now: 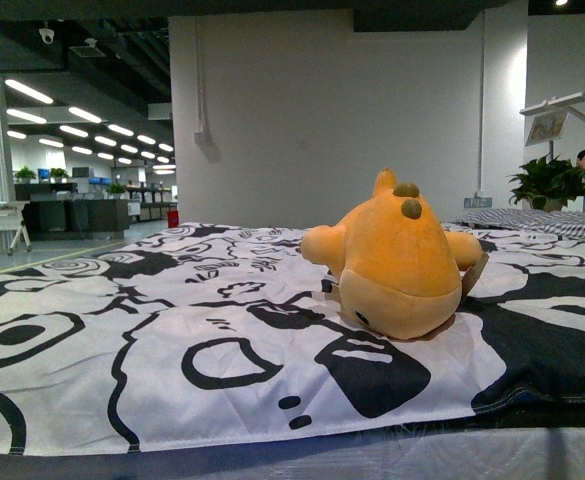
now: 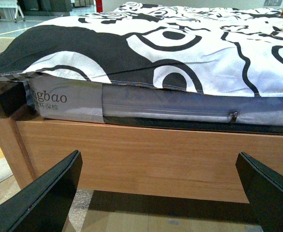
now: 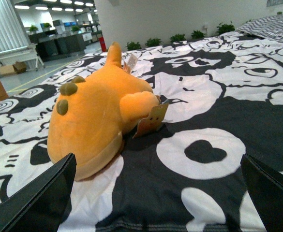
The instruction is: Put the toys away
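- Left claw (image 2: 158,153) is spread wide and empty, low beside the bed, facing the wooden bed frame (image 2: 204,159)
- Above the frame sits a grey mattress (image 2: 68,104) under the overhanging black-and-white bed cover (image 2: 189,53)
- Right claw (image 3: 157,156) is also spread wide and holds nothing, just over the cover near the bed's edge
- Orange-yellow plush toy (image 3: 93,121) lies tipped over on the cover ahead of the right claw, not touching it, with a cardboard tag (image 3: 151,121) by its limb
- In the front view the toy is right of the middle of the bed, with a potted plant (image 1: 547,182) far behind
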